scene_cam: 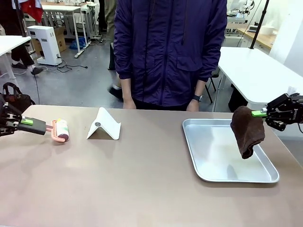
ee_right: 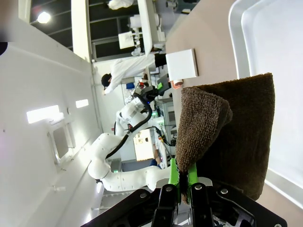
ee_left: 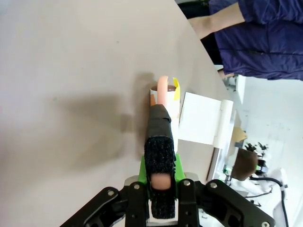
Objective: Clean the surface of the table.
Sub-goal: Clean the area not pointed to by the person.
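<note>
L gripper (scene_cam: 26, 122) was clamped shut on the lint roller's (scene_cam: 60, 130) black handle, roller head apparently resting on the desk (scene_cam: 142, 189) near its left edge. R gripper (scene_cam: 259, 113) was pinched shut on a corner of the brown cloth (scene_cam: 247, 130), which hung above the tray's (scene_cam: 186, 142) right side. Risks: that thin corner pinch could slip & drop the cloth in the tray; a sweep w/ the roller could knock the white stand (scene_cam: 104, 126) just beside it; the dangling cloth might snag the tray rim.

Front view: left gripper (scene_cam: 26, 122) body cut off at the picture edge, right gripper (scene_cam: 259, 113) likewise. Cloth (scene_cam: 247, 130) covers part of the tray (scene_cam: 227, 178) right rim. Left wrist view: lint roller (ee_left: 162, 87) drum mostly behind its handle (ee_left: 158, 123).
</note>
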Robot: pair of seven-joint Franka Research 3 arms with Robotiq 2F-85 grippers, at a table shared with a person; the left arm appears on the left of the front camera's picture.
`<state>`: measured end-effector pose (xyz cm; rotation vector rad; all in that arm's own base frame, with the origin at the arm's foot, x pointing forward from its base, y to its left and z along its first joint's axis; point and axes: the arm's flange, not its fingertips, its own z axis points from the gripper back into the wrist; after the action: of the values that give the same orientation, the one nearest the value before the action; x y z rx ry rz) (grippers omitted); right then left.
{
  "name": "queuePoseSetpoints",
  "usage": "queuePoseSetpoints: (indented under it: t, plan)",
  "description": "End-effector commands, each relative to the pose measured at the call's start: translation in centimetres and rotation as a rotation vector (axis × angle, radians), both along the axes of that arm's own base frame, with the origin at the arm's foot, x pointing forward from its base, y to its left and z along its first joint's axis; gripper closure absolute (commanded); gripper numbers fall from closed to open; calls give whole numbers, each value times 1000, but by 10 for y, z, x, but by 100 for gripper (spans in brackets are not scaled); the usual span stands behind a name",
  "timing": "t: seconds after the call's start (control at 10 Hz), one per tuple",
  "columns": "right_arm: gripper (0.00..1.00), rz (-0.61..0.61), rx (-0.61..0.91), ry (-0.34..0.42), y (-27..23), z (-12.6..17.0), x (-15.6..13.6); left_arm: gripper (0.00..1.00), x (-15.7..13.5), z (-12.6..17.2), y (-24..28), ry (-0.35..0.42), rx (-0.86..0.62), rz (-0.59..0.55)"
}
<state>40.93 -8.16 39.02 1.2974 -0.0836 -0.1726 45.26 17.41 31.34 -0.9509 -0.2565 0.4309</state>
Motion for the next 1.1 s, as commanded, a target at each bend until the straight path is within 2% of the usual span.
queuePoseSetpoints:
  t: [0.0, 0.1, 0.2, 0.3, 0.4, 0.5, 0.7, 0.8, 1.0]
  plan:
    - [93, -1, 7, 14, 2, 6, 3, 78, 6, -13, -8, 15, 49, -21]
    - [93, -1, 7, 14, 2, 6, 3, 78, 2, -2, -10, -90, -10, -43]
    - [93, -1, 7, 14, 2, 6, 3, 78, -9, 15, -9, -233, -114, -114]
    - [93, -1, 7, 14, 2, 6, 3, 78, -29, 35, -5, -353, -208, -194]
    - [93, -1, 7, 14, 2, 6, 3, 78, -50, 54, 0, -439, -276, -279]
    - [93, -1, 7, 14, 2, 6, 3, 78, -72, 71, 9, -478, -328, -366]
    - [93, -1, 7, 14, 2, 6, 3, 78, -113, 88, 34, -433, -428, -471]
    - [93, -1, 7, 14, 2, 6, 3, 78, -127, 90, 45, -423, -438, -461]
    - [93, -1, 7, 14, 2, 6, 3, 78, -175, 82, 77, -401, -508, -462]
